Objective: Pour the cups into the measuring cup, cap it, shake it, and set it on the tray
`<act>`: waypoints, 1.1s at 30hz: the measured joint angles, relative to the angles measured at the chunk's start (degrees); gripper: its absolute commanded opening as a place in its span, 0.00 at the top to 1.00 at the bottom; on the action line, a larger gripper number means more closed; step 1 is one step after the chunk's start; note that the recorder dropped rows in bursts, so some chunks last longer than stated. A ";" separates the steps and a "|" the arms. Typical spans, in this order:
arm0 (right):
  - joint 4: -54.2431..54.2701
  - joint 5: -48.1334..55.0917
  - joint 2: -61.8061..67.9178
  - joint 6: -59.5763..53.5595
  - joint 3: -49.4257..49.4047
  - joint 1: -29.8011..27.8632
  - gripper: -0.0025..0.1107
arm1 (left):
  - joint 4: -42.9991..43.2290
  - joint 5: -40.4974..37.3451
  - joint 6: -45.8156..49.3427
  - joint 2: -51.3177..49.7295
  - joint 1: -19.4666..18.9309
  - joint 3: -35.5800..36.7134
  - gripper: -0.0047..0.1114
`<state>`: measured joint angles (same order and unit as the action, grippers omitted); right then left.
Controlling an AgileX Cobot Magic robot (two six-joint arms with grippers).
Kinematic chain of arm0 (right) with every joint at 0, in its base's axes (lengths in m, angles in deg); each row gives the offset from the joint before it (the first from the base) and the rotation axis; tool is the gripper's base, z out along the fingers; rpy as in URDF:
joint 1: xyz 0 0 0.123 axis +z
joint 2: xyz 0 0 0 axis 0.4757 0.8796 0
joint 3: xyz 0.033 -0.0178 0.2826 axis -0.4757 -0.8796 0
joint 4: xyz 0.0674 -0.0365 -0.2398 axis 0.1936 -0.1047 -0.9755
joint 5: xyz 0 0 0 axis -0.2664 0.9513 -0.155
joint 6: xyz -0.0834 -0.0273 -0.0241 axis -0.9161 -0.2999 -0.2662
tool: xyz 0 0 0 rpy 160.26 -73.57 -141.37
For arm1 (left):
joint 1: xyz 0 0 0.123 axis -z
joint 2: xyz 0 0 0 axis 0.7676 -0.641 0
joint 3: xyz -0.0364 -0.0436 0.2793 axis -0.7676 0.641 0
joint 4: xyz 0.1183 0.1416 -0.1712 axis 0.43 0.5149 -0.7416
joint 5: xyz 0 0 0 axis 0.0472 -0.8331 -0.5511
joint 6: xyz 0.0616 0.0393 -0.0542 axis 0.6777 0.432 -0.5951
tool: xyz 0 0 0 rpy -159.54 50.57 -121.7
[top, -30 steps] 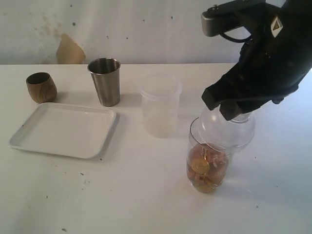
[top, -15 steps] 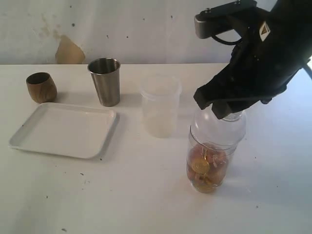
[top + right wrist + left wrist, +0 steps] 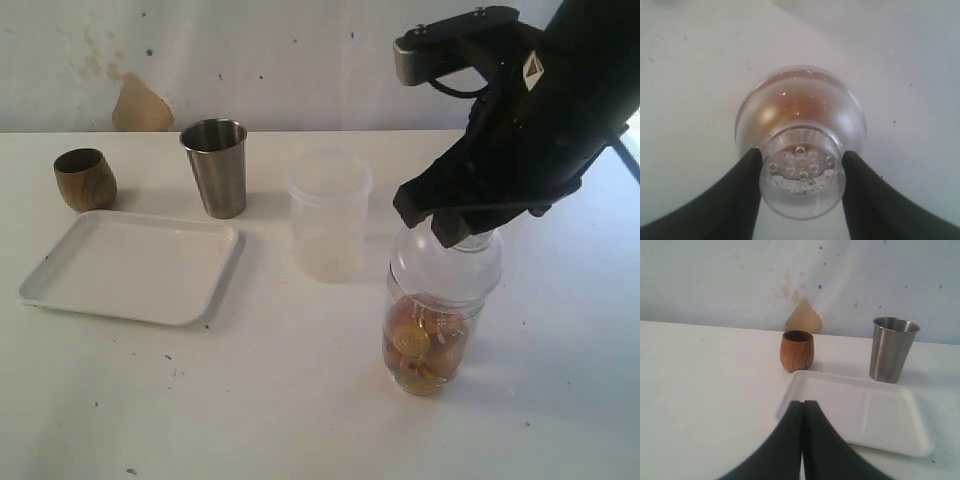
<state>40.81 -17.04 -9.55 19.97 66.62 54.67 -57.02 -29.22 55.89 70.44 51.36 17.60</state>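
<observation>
The clear measuring cup [image 3: 425,345] stands right of centre with golden-brown pieces in its bottom. A clear dome lid [image 3: 445,265] sits upright over its mouth. My right gripper [image 3: 462,232] is shut on the lid's short neck; in the right wrist view its fingers [image 3: 747,185] press both sides of the neck [image 3: 802,175]. The wooden cup [image 3: 84,179] and steel tumbler [image 3: 215,167] stand upright behind the white tray [image 3: 130,268]. My left gripper [image 3: 803,403] is shut and holds nothing, hovering well short of the tray; the exterior view does not show it.
A frosted plastic cup [image 3: 328,215] stands between the tumbler and the measuring cup, close to the latter's left. A pale wall runs along the table's back edge. Bare white tabletop lies in front of the tray and the measuring cup.
My right gripper has carried the lid left and down. It was tilted beside the measuring cup's rim and now sits level over the mouth. The left gripper has stayed still.
</observation>
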 measured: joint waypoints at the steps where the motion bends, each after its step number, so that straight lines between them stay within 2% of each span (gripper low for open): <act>1: 0.00 -0.22 0.00 0.00 0.00 0.00 0.98 | 0.00 0.00 0.00 0.00 0.00 0.00 0.96; 33: 0.12 -1.12 2.79 0.00 -0.65 0.00 0.98 | 0.00 0.00 0.00 0.00 0.00 0.00 0.96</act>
<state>40.93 -18.15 -6.75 19.97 65.97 54.67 -57.02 -29.22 55.89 70.44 51.36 17.60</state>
